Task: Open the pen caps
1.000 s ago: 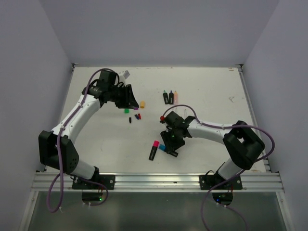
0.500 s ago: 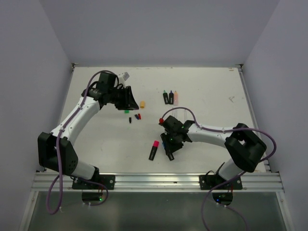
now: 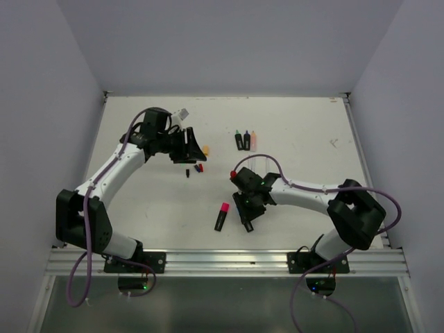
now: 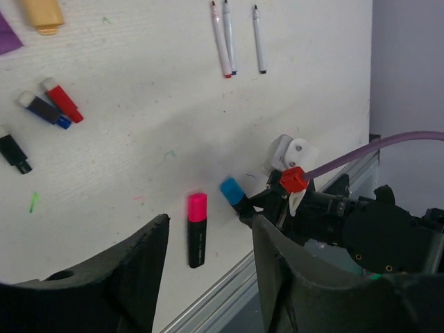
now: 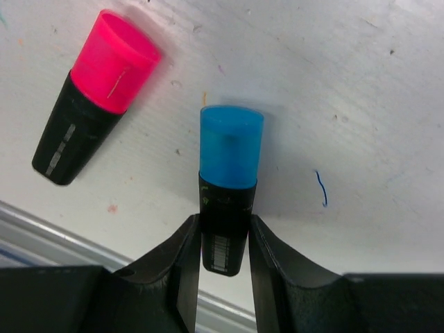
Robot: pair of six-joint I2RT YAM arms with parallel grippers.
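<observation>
A blue-capped highlighter lies on the table, its blue cap (image 5: pixel 231 146) still on its black barrel (image 5: pixel 225 239). My right gripper (image 5: pixel 223 223) (image 3: pixel 248 219) is shut on that barrel, with the cap sticking out past the fingertips. A pink-capped highlighter (image 5: pixel 97 97) (image 3: pixel 222 216) lies just to the left of it, capped and untouched. My left gripper (image 4: pixel 210 223) (image 3: pixel 187 146) hangs open and empty above the table's back left. From there it looks down on the pink highlighter (image 4: pixel 196 229) and the blue cap (image 4: pixel 232 191).
Loose red (image 4: pixel 62 100), blue (image 4: pixel 44 109) and black (image 4: pixel 14 150) small caps lie near an orange cap (image 3: pixel 205 150). Thin white pens (image 4: pixel 223 38) lie uncapped. Three highlighters (image 3: pixel 244 140) stand in a row at the back. The table's metal front rail (image 3: pixel 222 262) runs close to the right gripper.
My right gripper has shut on the blue highlighter's barrel. My left gripper has opened wider and shifted slightly right.
</observation>
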